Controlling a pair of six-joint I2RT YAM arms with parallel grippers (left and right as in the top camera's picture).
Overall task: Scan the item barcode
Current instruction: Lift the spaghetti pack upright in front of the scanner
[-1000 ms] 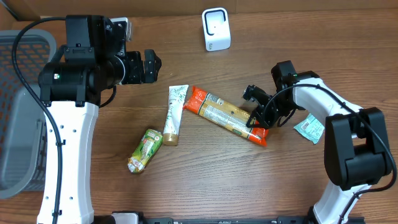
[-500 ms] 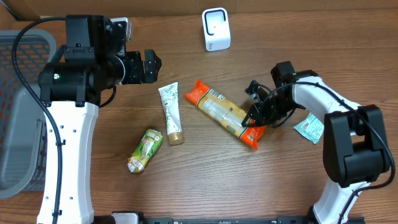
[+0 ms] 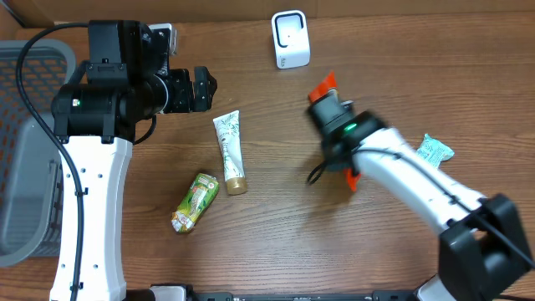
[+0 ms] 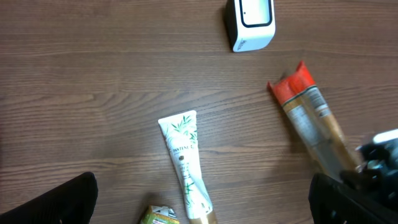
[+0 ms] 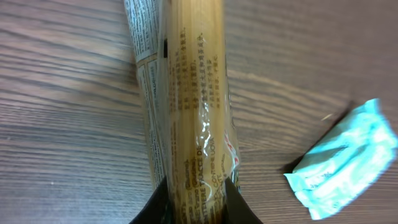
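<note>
Right of the table's middle, at about five o'clock from the white scanner (image 3: 290, 39), the right gripper (image 5: 196, 200) is clamped on the spaghetti pack (image 3: 323, 87), while the left gripper (image 3: 203, 89) hangs toward nine o'clock from it, jaws wide apart.

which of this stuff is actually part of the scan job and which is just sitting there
In the job:
- spaghetti pack, clamped in the right gripper
- white scanner

Just lying about:
- white tube
- green pouch
- teal packet
- grey basket
- left gripper, open, holding nothing
</note>
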